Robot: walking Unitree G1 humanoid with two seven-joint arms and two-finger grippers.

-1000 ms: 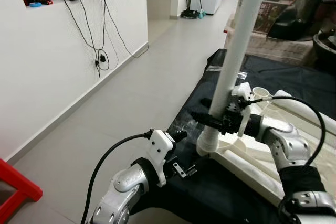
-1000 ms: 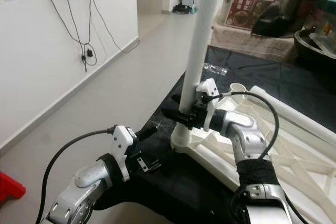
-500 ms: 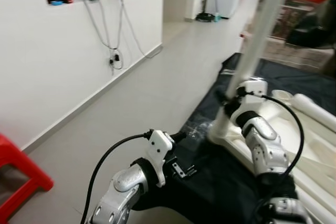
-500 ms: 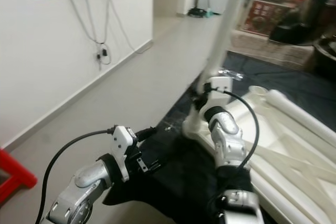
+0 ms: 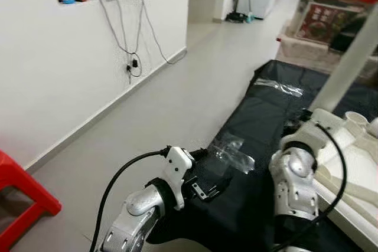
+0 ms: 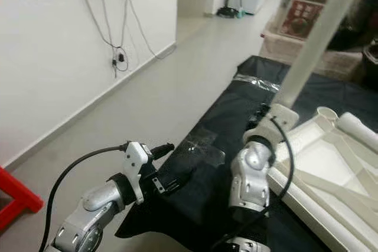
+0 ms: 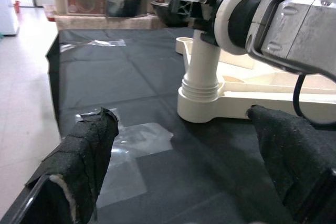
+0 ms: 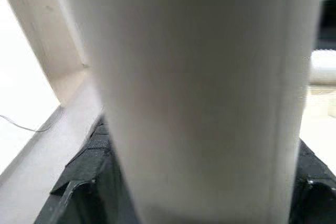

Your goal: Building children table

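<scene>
A long white table leg (image 6: 319,39) stands tilted, its foot in a corner socket (image 7: 202,85) of the white table top (image 6: 331,166), which lies upside down on a black cloth (image 5: 260,110). My right gripper (image 7: 189,6) is shut on the leg just above the socket, and its black fingers (image 8: 86,169) flank the leg in the right wrist view. My right wrist (image 5: 295,169) hides the grip from the head. Lower and to the left, my left gripper (image 5: 204,172) hangs open over the cloth's near edge, short of the socket. Its padded fingers (image 7: 84,161) hold nothing.
A clear plastic wrapper (image 5: 230,151) lies on the cloth near the left gripper. A white wall with dangling cables (image 5: 130,57) runs along the left, with bare grey floor (image 5: 177,98) beside the cloth. A red stool (image 5: 20,190) stands at the near left. Storage boxes (image 6: 307,4) stand behind the cloth.
The camera has swung, so the whole scene has shifted. My right arm has moved in close under the leg, its wrist turned round, still gripping it. The left arm has not moved.
</scene>
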